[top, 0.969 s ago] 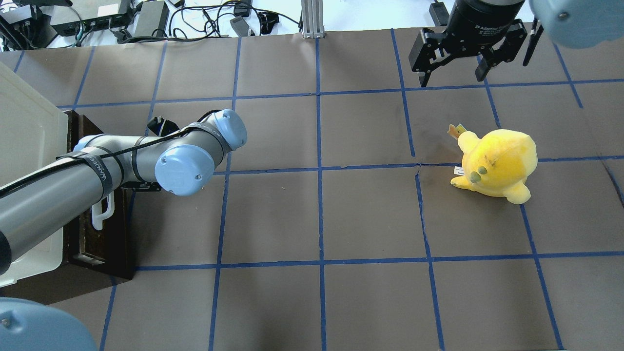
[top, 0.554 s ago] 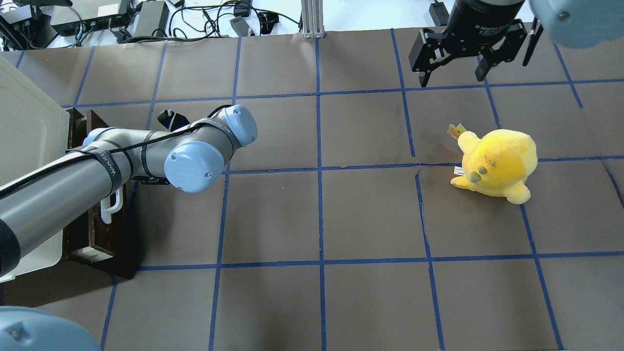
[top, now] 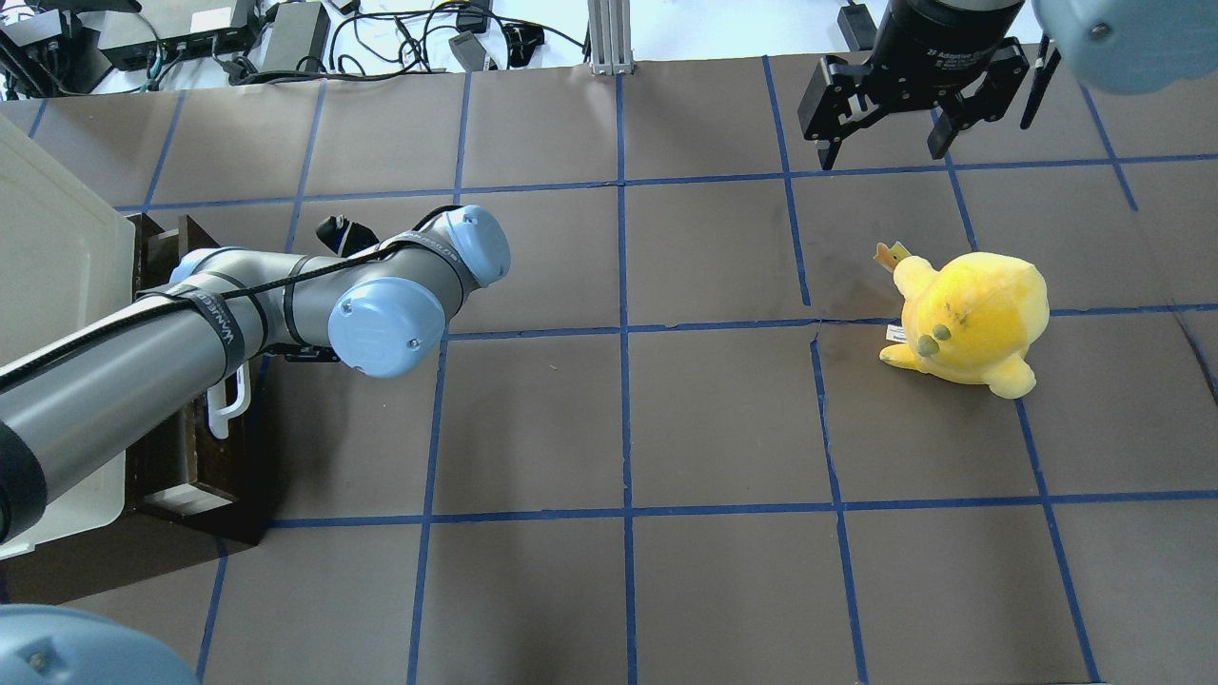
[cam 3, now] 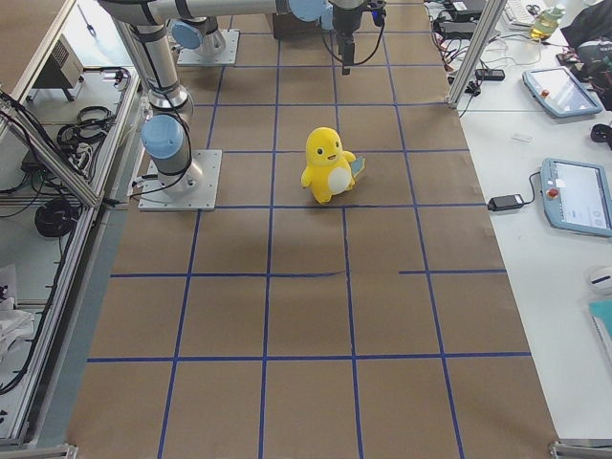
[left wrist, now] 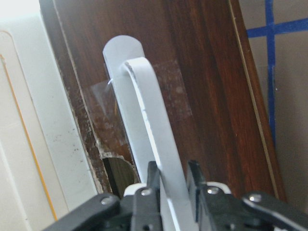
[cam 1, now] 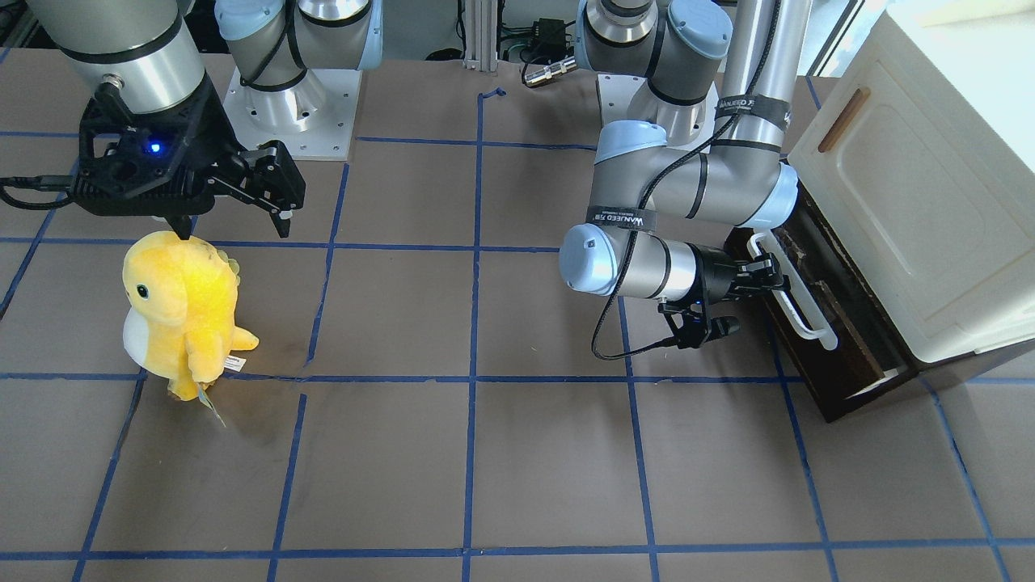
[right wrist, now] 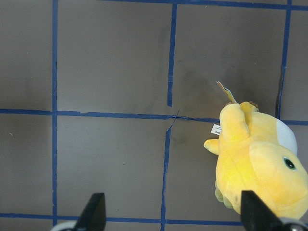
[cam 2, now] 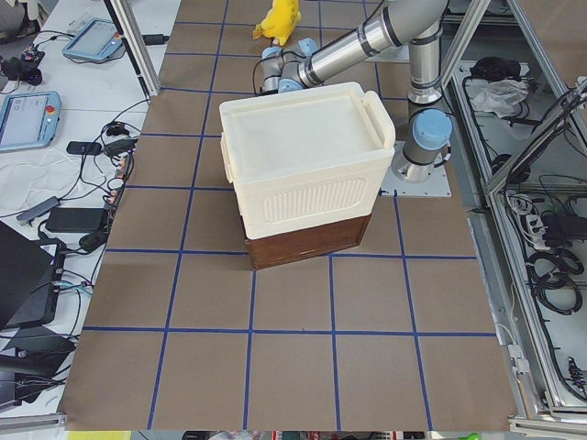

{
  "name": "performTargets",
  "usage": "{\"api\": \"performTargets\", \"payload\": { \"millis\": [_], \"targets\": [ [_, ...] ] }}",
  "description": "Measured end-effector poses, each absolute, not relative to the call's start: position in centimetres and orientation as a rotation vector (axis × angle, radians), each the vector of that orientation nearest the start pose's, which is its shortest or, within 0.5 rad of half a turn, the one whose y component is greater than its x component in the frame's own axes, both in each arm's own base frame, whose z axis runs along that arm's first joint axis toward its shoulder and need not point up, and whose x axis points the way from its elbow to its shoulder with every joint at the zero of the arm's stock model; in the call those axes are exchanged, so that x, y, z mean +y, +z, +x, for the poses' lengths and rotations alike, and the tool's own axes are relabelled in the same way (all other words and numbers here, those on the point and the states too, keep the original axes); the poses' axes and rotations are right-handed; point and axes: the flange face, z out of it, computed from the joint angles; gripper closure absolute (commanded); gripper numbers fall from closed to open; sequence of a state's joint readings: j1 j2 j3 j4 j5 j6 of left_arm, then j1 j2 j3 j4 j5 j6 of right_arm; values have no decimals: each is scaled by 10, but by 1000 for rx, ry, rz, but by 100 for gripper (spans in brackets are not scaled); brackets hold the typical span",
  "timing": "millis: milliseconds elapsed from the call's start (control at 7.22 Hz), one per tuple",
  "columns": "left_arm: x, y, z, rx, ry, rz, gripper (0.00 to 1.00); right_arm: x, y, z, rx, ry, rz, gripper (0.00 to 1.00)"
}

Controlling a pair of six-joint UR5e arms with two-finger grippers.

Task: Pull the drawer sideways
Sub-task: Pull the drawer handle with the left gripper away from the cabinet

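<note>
The dark brown drawer (cam 1: 849,339) sticks out a little from the base of the cream cabinet (cam 1: 930,186). Its white bar handle (cam 1: 796,311) runs along the front. My left gripper (cam 1: 768,273) is shut on that handle near its far end. The left wrist view shows both fingers clamped around the white bar (left wrist: 144,110) against the drawer front (left wrist: 207,86). In the overhead view the drawer (top: 190,457) and handle (top: 226,409) show under my left arm, which hides the gripper. My right gripper (top: 880,143) is open and empty, hovering at the far right.
A yellow plush toy (top: 966,319) stands on the table's right half, just below my right gripper (right wrist: 173,216); it also shows in the front view (cam 1: 182,311). The cabinet (top: 48,257) fills the left edge. Brown paper with blue tape lines covers the table.
My left arm has moved right in the overhead view with the handle in its grip, and the drawer has slid further out of the cabinet. The right arm has not moved.
</note>
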State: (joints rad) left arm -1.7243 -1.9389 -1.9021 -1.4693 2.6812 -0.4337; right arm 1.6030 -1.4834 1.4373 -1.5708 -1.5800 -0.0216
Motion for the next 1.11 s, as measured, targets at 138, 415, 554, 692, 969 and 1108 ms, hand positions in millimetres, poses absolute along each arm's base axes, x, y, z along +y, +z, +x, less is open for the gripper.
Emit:
{"api": "performTargets", "payload": {
  "millis": [138, 415, 554, 692, 969, 1108],
  "targets": [
    [-498, 214, -122, 1951, 223, 97, 81, -529, 509, 149, 3149, -73, -84, 0],
    [-497, 213, -123, 1951, 225, 100, 81, -529, 509, 149, 3149, -73, -84, 0],
    [-497, 212, -123, 1955, 227, 99, 81, -529, 509, 149, 3149, -73, -85, 0],
    [-497, 212, -123, 1963, 232, 96, 81, -529, 509, 149, 3149, -73, -85, 0],
    [-499, 214, -124, 1972, 230, 93, 81, -529, 509, 149, 3149, -73, -84, 0],
    [-500, 215, -125, 1976, 226, 90, 81, -529, 509, 149, 3149, -73, -84, 0]
  ]
}}
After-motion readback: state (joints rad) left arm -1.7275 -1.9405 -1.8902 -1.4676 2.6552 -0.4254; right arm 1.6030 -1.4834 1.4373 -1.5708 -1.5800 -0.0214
